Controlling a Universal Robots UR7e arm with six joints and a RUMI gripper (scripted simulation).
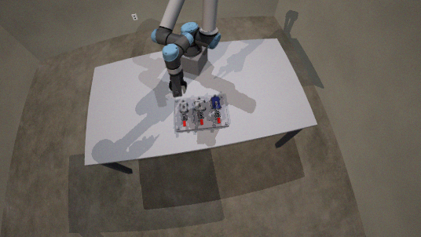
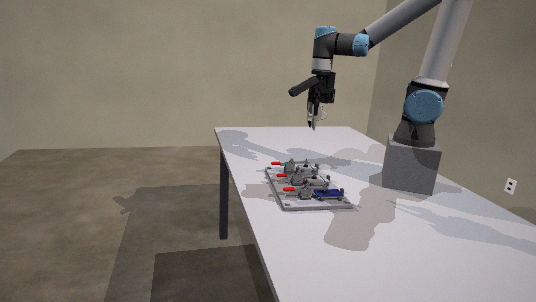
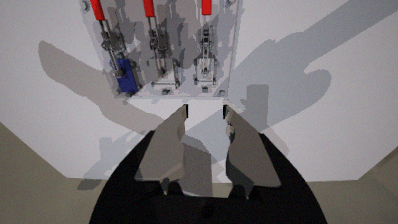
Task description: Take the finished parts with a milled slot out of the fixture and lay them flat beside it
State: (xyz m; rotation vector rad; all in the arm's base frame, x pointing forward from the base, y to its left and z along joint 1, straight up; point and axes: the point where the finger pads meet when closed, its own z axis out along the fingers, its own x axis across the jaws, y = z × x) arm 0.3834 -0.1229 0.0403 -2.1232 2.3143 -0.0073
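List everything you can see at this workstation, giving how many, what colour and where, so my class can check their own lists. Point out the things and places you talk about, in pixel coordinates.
table (image 1: 275,98) (image 2: 450,240) (image 3: 325,140): 1, white, under the fixture
fixture plate (image 1: 177,126) (image 2: 300,207) (image 3: 232,50): 1, light grey, on the table
clamps (image 1: 201,114) (image 2: 298,178) (image 3: 159,42): 3, grey with red handles, side by side on the plate
blue blank (image 1: 214,103) (image 2: 328,193) (image 3: 127,76): 1, blue, at one end clamp
finished parts (image 1: 199,104) (image 2: 317,182) (image 3: 170,79): 2, pale grey, at the other two clamps; slots too small to make out
wall socket (image 1: 134,16) (image 2: 510,186): 1 per room view, white, on the wall
base block (image 1: 196,64) (image 2: 410,170): 1, grey, under the arm
arm (image 1: 170,52) (image 2: 324,46): 1, grey and light blue, over the table
claw (image 1: 181,94) (image 2: 312,127) (image 3: 205,105): 1, dark, partly open, gripping nothing
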